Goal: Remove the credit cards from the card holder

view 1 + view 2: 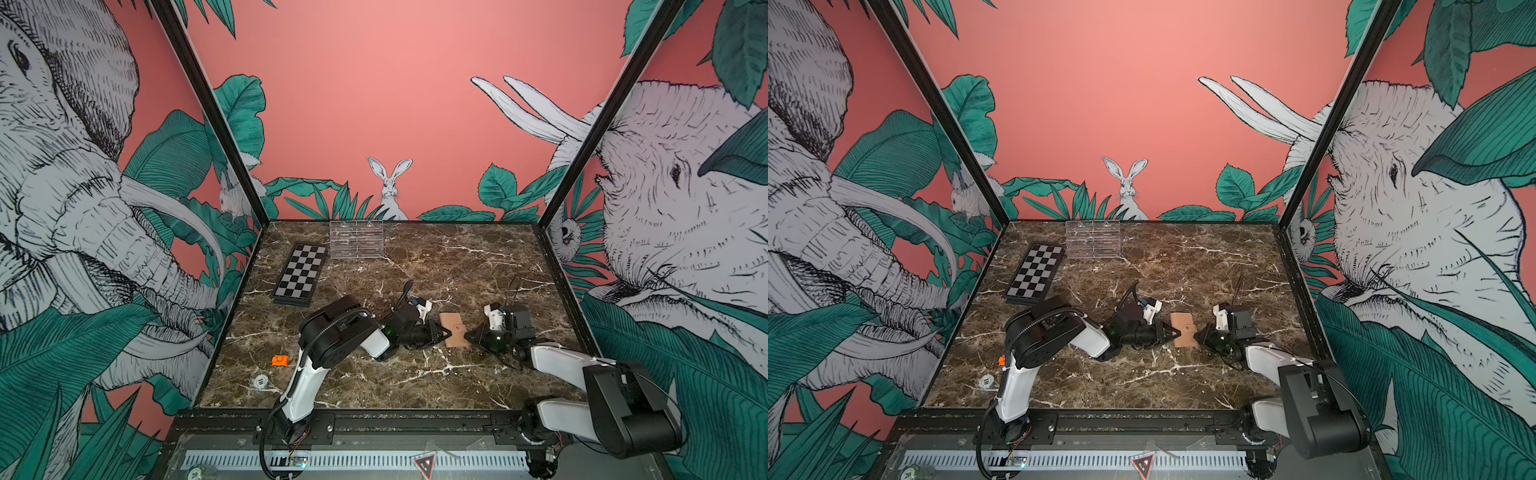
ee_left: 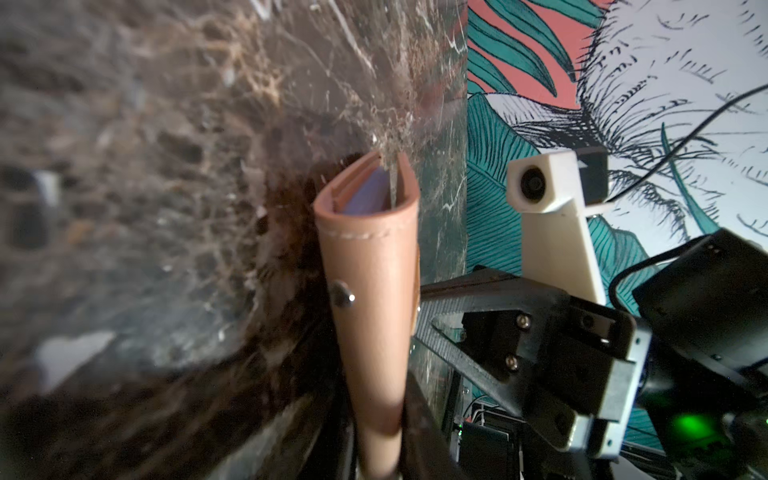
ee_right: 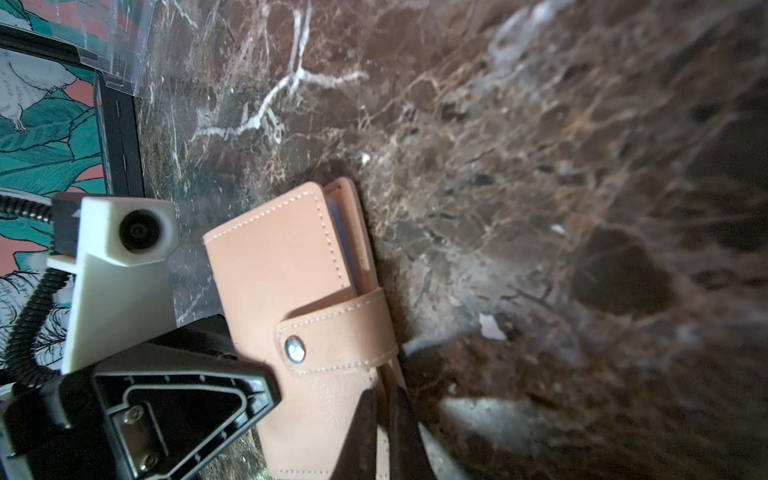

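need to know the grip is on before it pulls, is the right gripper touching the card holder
Touching. In the right wrist view the right gripper pinches the edge of the card holder between its dark fingers, no gap showing.

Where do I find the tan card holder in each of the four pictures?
Both top views: card holder near the middle of the table.
Left wrist: centre, seen edge-on.
Right wrist: lower centre, flat face showing.
Shared landmark: the brown marble table.

The left arm and right arm have white shells, black joint housings — plus ribbed black cable, silver screws.
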Tool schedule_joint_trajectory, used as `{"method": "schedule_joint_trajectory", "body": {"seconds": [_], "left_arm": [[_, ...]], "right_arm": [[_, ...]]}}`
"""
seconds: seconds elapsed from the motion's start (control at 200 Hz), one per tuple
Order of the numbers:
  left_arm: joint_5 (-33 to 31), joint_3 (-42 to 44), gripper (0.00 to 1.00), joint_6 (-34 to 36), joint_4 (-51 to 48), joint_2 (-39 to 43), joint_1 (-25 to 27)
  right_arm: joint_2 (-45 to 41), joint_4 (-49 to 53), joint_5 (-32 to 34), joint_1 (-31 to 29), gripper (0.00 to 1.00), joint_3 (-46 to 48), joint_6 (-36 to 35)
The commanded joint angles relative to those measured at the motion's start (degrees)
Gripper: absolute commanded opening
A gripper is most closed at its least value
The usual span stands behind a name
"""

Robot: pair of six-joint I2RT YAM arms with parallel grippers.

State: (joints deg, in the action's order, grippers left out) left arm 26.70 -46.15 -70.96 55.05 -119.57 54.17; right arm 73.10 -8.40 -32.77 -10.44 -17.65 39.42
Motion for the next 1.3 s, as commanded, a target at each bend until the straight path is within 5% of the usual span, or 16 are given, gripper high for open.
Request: {"method": "schedule_joint_trajectory", "body": {"seconds": [0.0, 0.155, 0.39, 0.525, 0.97, 1.295], "left_arm": [[0.30, -0.41, 0.08, 0.12, 2.76, 0.28, 0.23], [0.02, -0.38, 0.00, 2.84, -2.33, 2.48, 0.23], [-0.76, 0.09, 0.00, 4.87, -6.59, 5.22, 0.23], [-0.85, 0.86, 0.00, 4.02, -6.11, 5.55, 0.17], [-2.70, 4.53, 0.00, 3.48, -7.82, 8.49, 0.14], [-3.06, 5.63, 0.00, 3.28, -7.04, 9.12, 0.14]], "right_arm": [[1.00, 2.79, 1.48, -1.04, 0.09, -0.08, -0.26], [-2.36, 6.56, 2.19, -1.16, 0.14, -1.08, -0.92], [-14.98, 23.67, 10.21, -1.81, 0.59, -7.21, -3.99], [-18.21, 32.13, 16.80, -4.57, 0.70, -11.88, -4.28], [-2.93, 34.49, 32.09, -21.70, 0.66, -23.26, -1.17], [8.49, 33.11, 36.46, -26.93, 0.60, -28.84, -0.30]]}}
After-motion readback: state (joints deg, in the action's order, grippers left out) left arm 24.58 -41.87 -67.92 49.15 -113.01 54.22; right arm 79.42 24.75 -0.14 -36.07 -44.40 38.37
